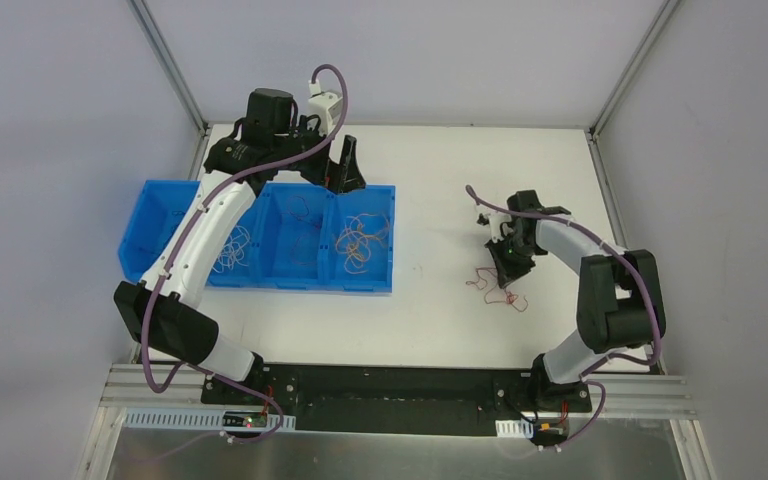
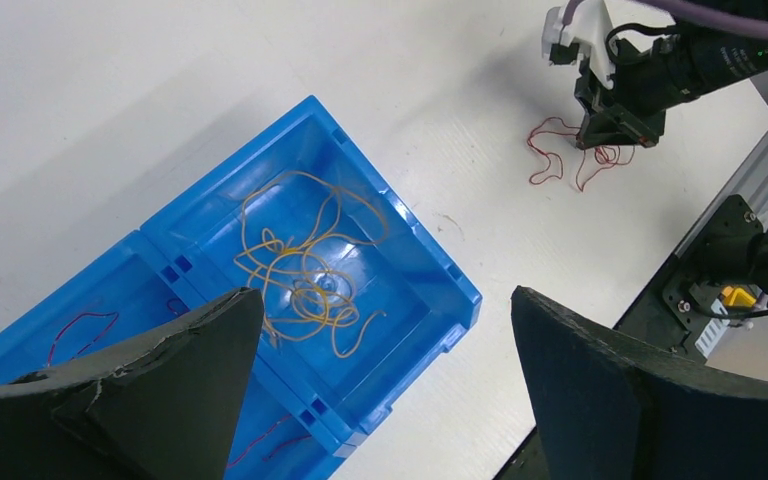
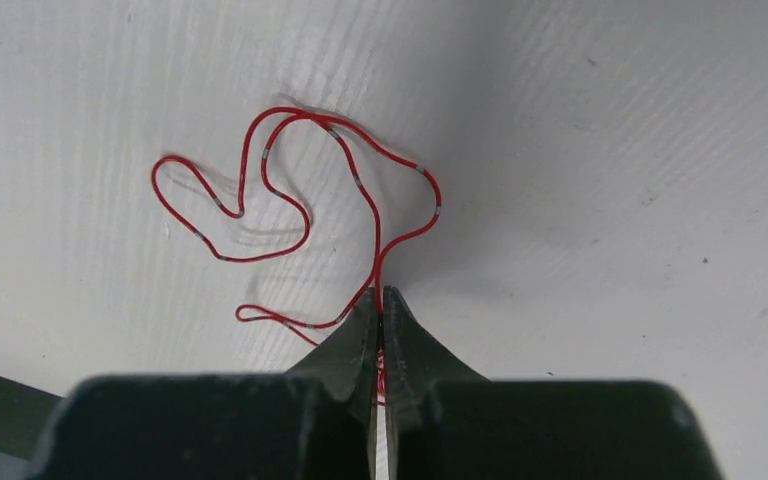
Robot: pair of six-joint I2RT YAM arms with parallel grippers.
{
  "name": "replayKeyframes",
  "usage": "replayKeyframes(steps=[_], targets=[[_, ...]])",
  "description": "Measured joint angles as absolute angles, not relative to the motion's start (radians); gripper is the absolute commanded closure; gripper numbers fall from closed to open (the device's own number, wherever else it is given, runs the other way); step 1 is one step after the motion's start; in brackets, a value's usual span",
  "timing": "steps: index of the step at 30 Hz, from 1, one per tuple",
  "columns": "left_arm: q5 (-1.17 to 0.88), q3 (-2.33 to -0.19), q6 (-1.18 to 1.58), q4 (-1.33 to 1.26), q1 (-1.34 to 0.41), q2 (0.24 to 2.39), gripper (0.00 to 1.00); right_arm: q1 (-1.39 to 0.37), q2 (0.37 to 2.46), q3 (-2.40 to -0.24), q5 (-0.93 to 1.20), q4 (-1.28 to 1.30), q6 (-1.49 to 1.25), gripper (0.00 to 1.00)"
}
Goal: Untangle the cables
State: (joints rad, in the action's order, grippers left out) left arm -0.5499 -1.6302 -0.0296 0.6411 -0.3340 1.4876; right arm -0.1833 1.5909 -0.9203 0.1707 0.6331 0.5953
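A thin red cable (image 3: 290,190) lies curled on the white table; it also shows in the top view (image 1: 495,288) and the left wrist view (image 2: 560,160). My right gripper (image 3: 381,295) is shut on this red cable, which runs up between the jaws; it stands low over the table (image 1: 508,270). My left gripper (image 2: 385,330) is open and empty, held above the right end of the blue bins (image 1: 345,170). A tangle of orange and yellow cables (image 2: 305,265) lies in the rightmost bin (image 1: 363,240). Red cables (image 2: 80,328) lie in the bin beside it.
A row of blue bins (image 1: 260,282) stands left of centre, with thin cables in several of them. The black base rail (image 1: 390,395) runs along the near edge. Grey walls and metal frame posts (image 1: 170,65) enclose the table.
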Motion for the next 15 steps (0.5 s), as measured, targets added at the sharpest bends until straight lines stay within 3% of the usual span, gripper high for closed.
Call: replayKeyframes(steps=[7,15], targets=[[-0.597,-1.614,0.052,0.557,-0.334,1.481,0.01,-0.125,1.490,-1.146,0.350,0.754,0.548,1.00],[-0.711,-1.516,0.221,0.337,-0.392,1.435,0.01,-0.138,1.253,-1.449,0.633,0.710,0.264,1.00]])
